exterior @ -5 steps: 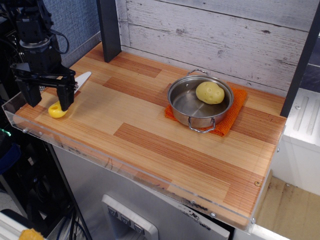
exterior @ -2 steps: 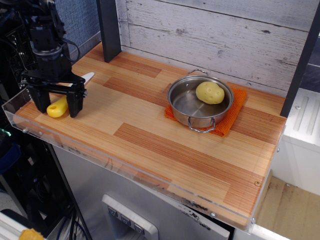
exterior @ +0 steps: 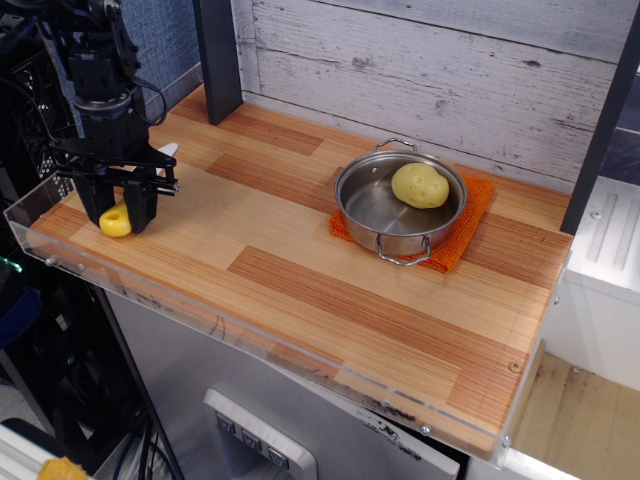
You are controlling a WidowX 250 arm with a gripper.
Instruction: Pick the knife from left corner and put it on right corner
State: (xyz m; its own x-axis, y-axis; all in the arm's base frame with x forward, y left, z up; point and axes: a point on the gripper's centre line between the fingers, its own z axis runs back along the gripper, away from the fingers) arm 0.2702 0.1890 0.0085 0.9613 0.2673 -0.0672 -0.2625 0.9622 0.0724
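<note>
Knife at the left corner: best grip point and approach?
Take the knife by its chunky yellow handle, from above, fingers across its width. It lies flat; the white blade looks too thin to pinch. The gripper already straddles the handle.

Bright, even light falls on the striped wood surface (exterior: 300,240). The round steel pot (exterior: 400,205) carries soft glare inside, and a short shadow lies just beside it. Focus is sharp; left of the pot, the background goes dim.

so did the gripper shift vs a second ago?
Yes. The gripper has moved toward the dark post, its fingers have narrowed around the knife handle.
</note>
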